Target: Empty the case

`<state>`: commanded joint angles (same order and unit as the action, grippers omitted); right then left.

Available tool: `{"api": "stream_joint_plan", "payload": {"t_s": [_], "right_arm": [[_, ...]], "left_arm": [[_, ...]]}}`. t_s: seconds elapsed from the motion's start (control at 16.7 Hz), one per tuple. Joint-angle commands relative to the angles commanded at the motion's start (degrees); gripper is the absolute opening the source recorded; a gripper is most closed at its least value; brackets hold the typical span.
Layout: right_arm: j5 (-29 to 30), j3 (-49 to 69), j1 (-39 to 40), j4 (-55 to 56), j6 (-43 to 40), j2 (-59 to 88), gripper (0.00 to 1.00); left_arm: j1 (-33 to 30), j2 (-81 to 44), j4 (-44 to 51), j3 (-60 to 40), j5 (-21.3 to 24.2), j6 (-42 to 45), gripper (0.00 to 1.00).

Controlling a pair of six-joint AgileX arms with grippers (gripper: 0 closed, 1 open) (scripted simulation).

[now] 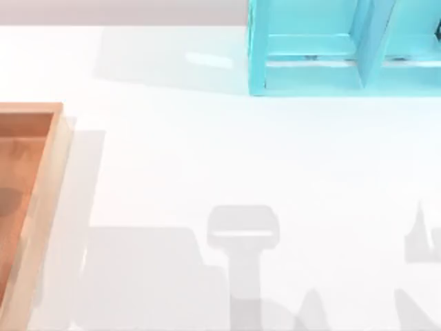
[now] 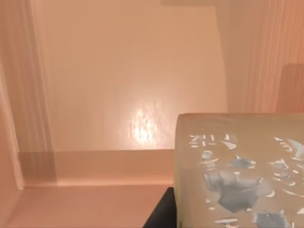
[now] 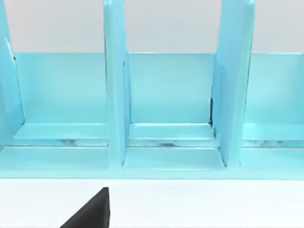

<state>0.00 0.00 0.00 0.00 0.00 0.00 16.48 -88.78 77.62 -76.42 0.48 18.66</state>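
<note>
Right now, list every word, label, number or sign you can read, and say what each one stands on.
No text can be read.
Cube held in the left gripper above the case, left wrist view: pale markings and grey patches on its face, too blurred to read.
Case rim, turquoise shelf unit and table: no lettering.

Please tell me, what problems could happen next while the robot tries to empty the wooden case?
1. In the left wrist view the patterned tan block is held by the left gripper above the case and its rim; carrying it away too low could catch that rim.
2. The case lies at the table's left edge in the top view, so a push might slide it off.
3. If the block goes to the turquoise shelf unit, its narrow dividers could knock it.
</note>
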Motion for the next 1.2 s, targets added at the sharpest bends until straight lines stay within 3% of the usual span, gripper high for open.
{"api": "stream_joint_plan", "payload": {"t_s": [0.3, 0.48, 0.66, 0.84, 1.02, 1.2], "right_arm": [[0.0, 0.0, 0.0, 0.0, 0.0, 0.0, 1.0], [0.0, 0.0, 0.0, 0.0, 0.0, 0.0, 1.0], [0.0, 0.0, 0.0, 0.0, 0.0, 0.0, 1.0], [0.0, 0.0, 0.0, 0.0, 0.0, 0.0, 1.0], [0.0, 0.0, 0.0, 0.0, 0.0, 0.0, 1.0], [0.0, 0.0, 0.0, 0.0, 0.0, 0.0, 1.0]], "left_arm": [[0.0, -0.2, -0.1, 0.1, 0.0, 0.1, 0.0], [-3.8, 0.1, -2.7, 0.9, 1.2, -2.0, 0.0], [-13.0, 0.7, -7.7, 3.6, 2.8, -9.5, 0.0], [-27.2, 1.4, -13.1, 8.3, 3.5, -22.3, 0.0], [-39.8, 1.2, -17.1, 13.7, 2.6, -36.5, 0.0], [-47.3, 1.1, -19.6, 18.8, 0.8, -45.9, 0.0]]}}
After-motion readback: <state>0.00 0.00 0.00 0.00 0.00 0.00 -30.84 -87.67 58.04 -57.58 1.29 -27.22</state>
